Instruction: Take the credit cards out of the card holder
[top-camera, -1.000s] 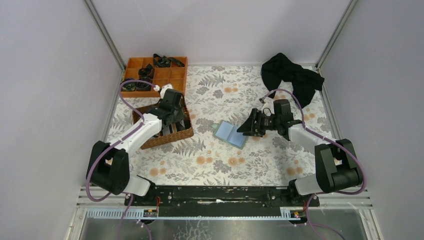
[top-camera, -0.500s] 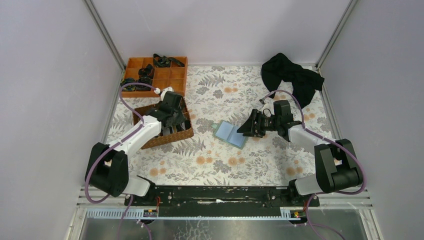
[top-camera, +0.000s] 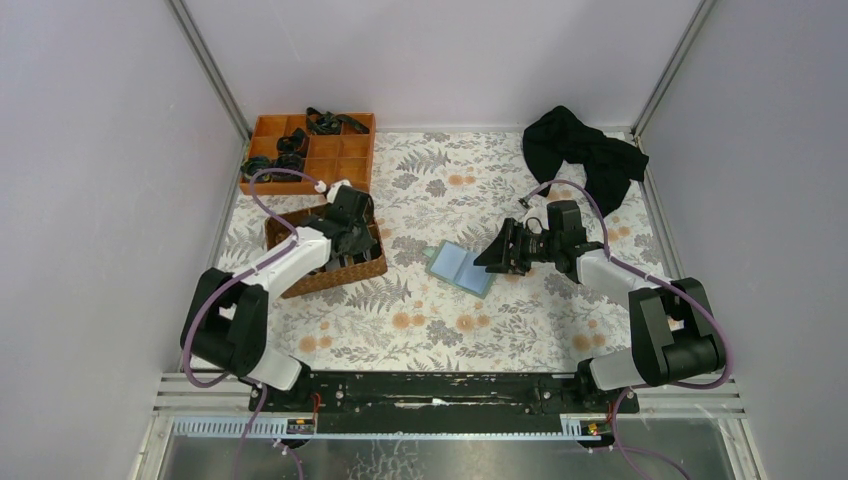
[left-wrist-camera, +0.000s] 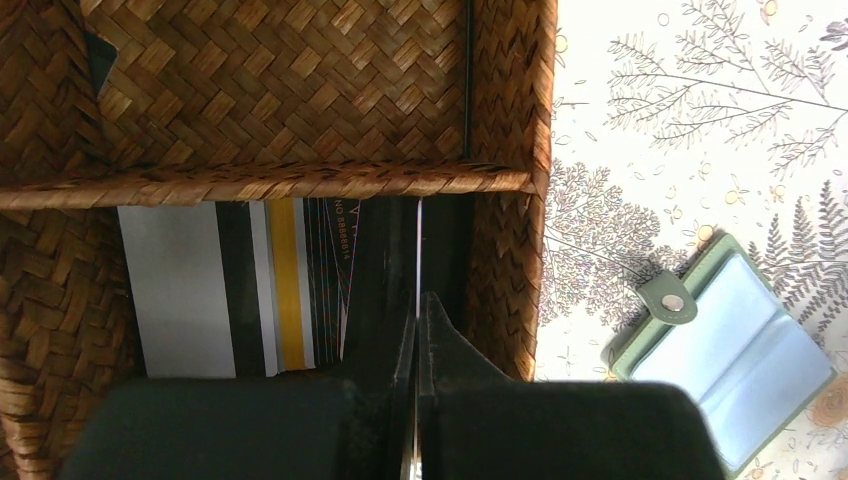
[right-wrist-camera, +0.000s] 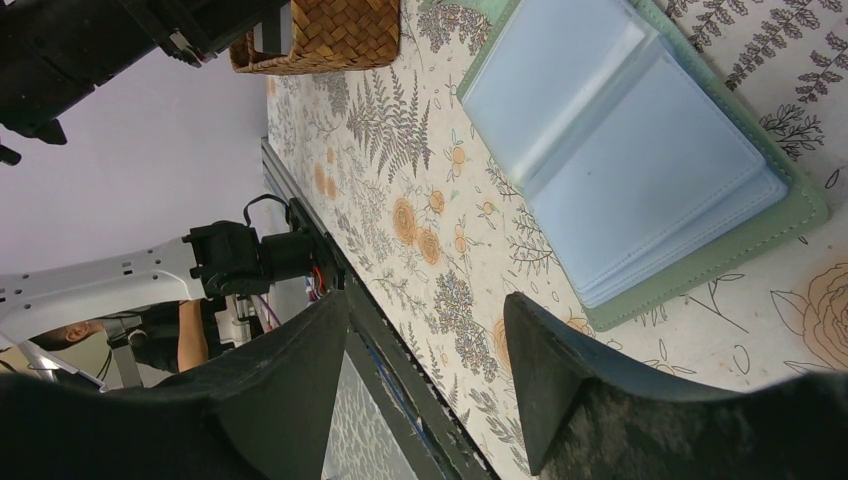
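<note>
The card holder (top-camera: 462, 267) lies open and flat near the middle of the worktop (top-camera: 520, 320), well away from every edge. Its long axis runs slantwise from the left edge toward the near right corner, and its fold crosses that line. The snap tab (left-wrist-camera: 667, 300), with a small metal stud, points left toward the wicker basket (top-camera: 352, 275). The holder is grey-green outside with a stitched rim. Inside, the sleeves are smooth, glossy and light blue, lying in soft layered leaves.

The right gripper (top-camera: 496, 257) hangs just beside the holder's right end with its jaws wide apart. In the wrist view the two blunt dark fingers (right-wrist-camera: 555, 380) stop short of the grey-green rim without touching it.

The credit cards (left-wrist-camera: 230, 290) lie flat and overlapping in the basket's near right compartment, against its woven divider. They are thin rectangles (one whitish with a dark stripe, one with a yellow band, one dark with small print).

The left gripper (left-wrist-camera: 415, 335) is over that compartment with its jaws pressed together. A thin pale edge runs from its tips to the divider. I cannot tell whether that edge is pinched.
</note>
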